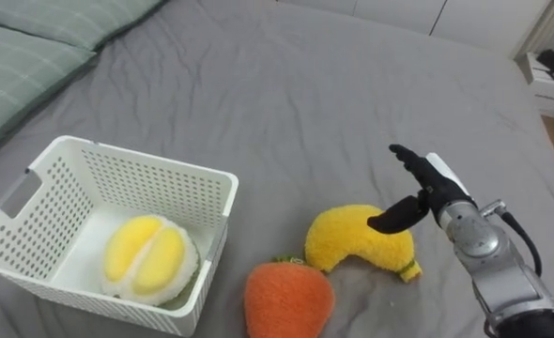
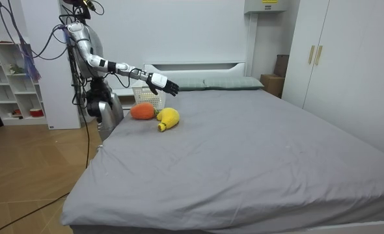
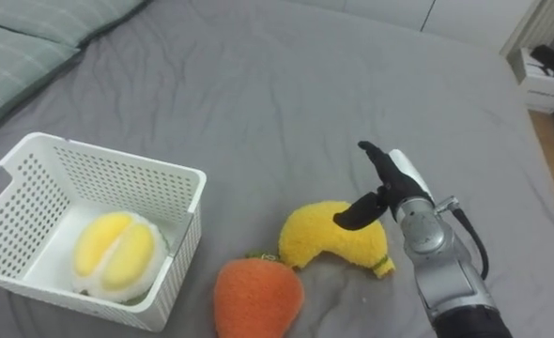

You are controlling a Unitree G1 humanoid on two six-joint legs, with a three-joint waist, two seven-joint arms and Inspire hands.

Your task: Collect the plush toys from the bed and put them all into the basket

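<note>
The robot stands at the side of a big grey bed point(image 1: 305, 94) and reaches its right arm out over it. The right hand point(image 1: 427, 191) is open, with its fingers straight and close together and the thumb sticking out to the left. It holds nothing. It hangs just to the right of a yellow banana toy point(image 1: 352, 242), and the thumb tip is over the top of the banana; I cannot tell if it touches. Just left of the banana, on the near side, lies an orange toy point(image 1: 288, 299) with a bit of green on top. Both lie on the sheet. To the left stands a white basket point(image 1: 207, 192) with little holes in its walls. Inside it sits a round yellow and white toy point(image 1: 148, 255). Green striped pillows point(image 1: 23, 56) lie far off on the left.
</note>
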